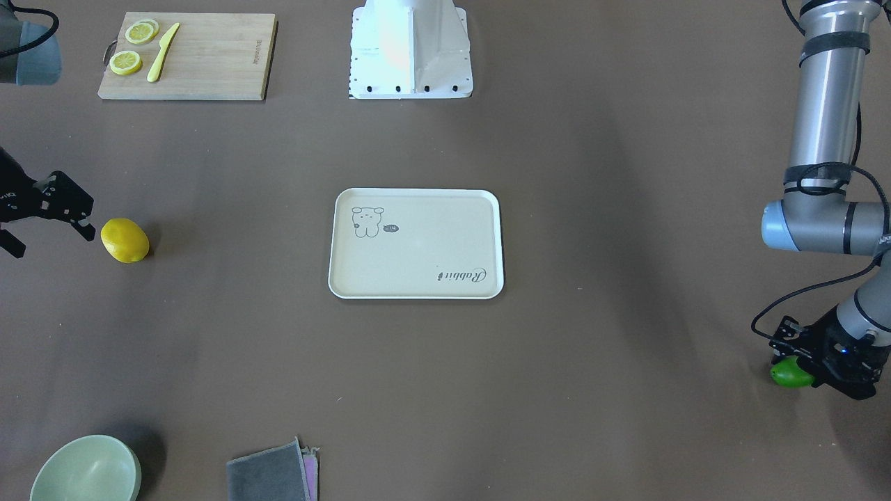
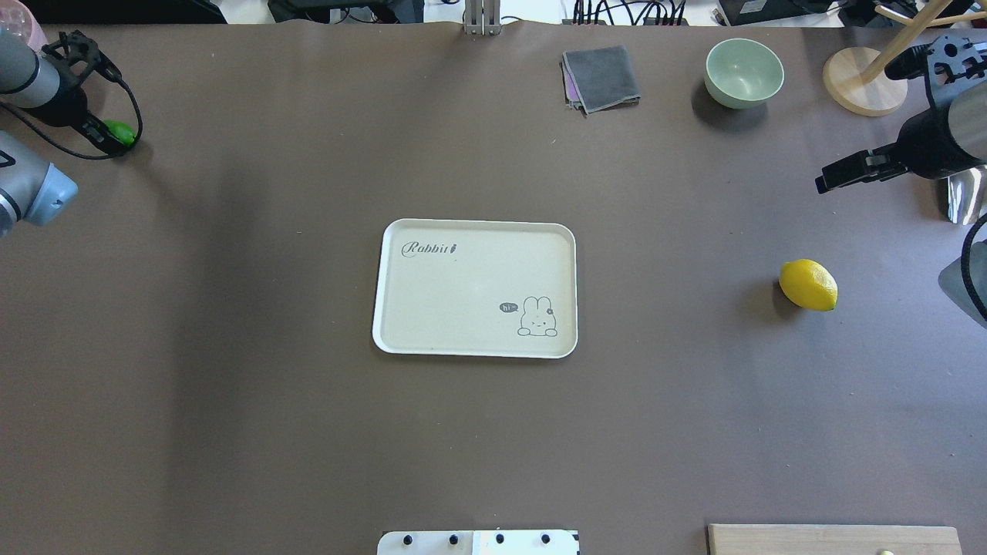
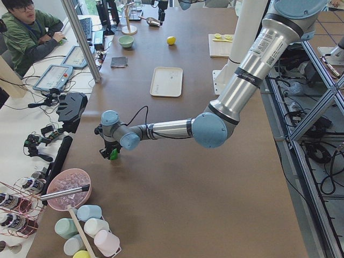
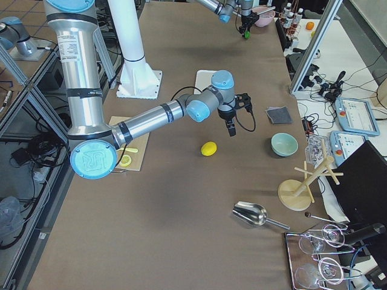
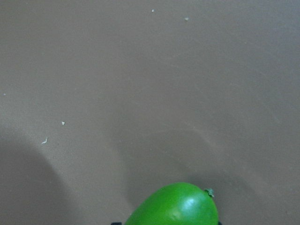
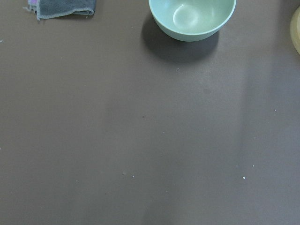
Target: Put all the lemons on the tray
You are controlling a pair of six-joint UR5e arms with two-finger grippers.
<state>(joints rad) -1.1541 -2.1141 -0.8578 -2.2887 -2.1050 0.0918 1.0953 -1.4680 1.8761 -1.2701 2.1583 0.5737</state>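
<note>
The green lemon lies at the table's far end on my left, also in the overhead view. My left gripper is closing on it; the left wrist view shows the green lemon at the bottom edge with dark finger tips on both sides. The yellow lemon lies on the table on my right, also in the overhead view. My right gripper is open and empty well above the table, off to its side, not touching. The tray sits empty in the table's middle.
A wooden cutting board with lemon slices and a yellow knife lies near the robot base. A green bowl, a folded grey cloth and a wooden stand are along the far edge.
</note>
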